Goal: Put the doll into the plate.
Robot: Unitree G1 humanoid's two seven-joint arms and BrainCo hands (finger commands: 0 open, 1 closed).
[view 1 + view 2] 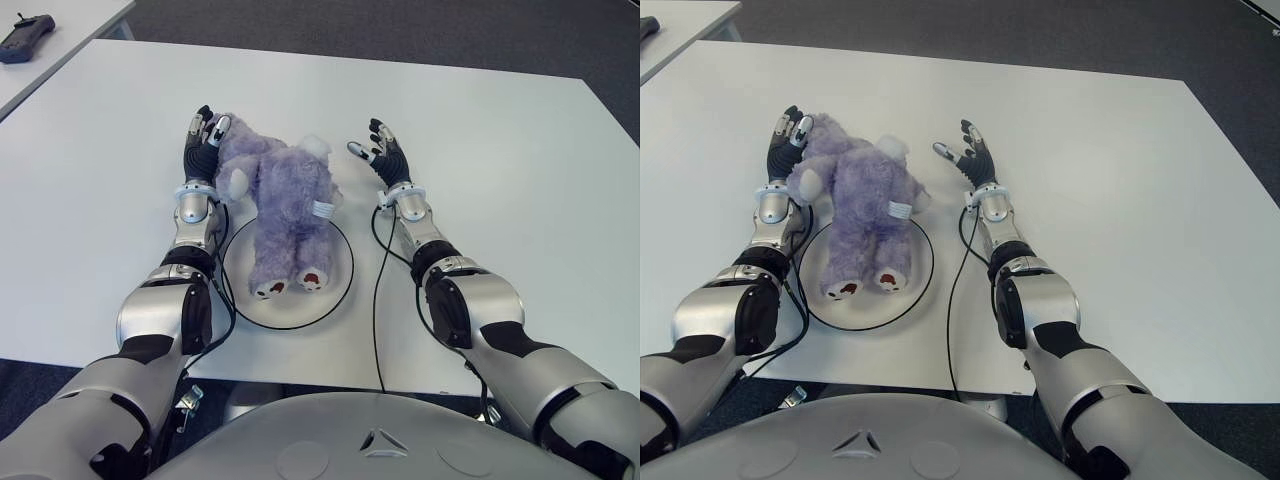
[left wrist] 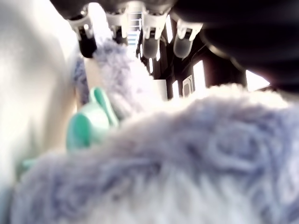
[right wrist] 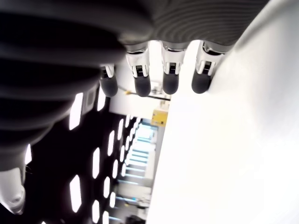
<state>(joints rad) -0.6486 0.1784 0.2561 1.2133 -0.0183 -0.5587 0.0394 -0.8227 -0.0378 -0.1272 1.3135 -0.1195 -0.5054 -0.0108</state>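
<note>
1. The table (image 1: 500, 150) is a plain white top with dark floor (image 1: 400, 30) beyond its far edge and off its right edge. A second white table (image 1: 60, 20) stands past the far left corner, with a dark handheld device (image 1: 25, 40) lying on it.
2. The plate (image 1: 340, 270), white with a dark rim, sits near the table's near edge, left of its middle.
3. The doll (image 1: 285, 200), a purple plush bear, lies face down with its feet and lower body on the plate; its head and upper body reach past the plate's far rim onto the table.
4. My left hand (image 1: 203, 145) is against the doll's head on its left side, fingers extended and not closed around it; my wrist view shows fur just beside the fingertips.
5. My right hand (image 1: 385, 155) is off the doll's right side, apart from it, fingers spread and holding nothing.
6. The table's whole right half and far strip are bare, well apart from the plate.
</note>
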